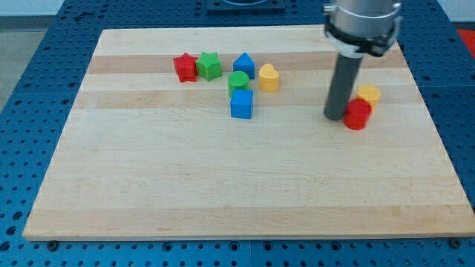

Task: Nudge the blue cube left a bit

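The blue cube (241,104) sits on the wooden board (223,193) a little above the board's middle. A green cylinder (237,81) touches its top edge. My tip (335,116) rests on the board well to the right of the blue cube, right beside a red cylinder (357,115) on the tip's right. The rod rises from the tip toward the view's top.
A red star block (185,67), a green star block (209,66), a blue triangle block (243,65) and a yellow heart-like block (269,77) form a row above the blue cube. A yellow block (368,94) sits behind the red cylinder.
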`<state>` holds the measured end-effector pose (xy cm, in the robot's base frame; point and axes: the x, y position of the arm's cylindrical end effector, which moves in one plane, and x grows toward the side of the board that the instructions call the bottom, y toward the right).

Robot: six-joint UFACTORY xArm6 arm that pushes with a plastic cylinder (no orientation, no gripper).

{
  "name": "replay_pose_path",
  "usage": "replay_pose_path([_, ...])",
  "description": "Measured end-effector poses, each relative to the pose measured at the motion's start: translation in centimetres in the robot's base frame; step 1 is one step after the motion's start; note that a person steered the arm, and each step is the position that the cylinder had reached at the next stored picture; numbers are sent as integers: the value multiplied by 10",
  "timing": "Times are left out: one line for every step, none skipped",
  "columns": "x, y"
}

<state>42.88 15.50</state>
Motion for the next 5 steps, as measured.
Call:
replay_pose_path([0,11])
replay_pose_path([2,-5])
replay_pose_path([1,-35])
replay_pose_path([-2,-46])
replay_pose_path([-2,-46])
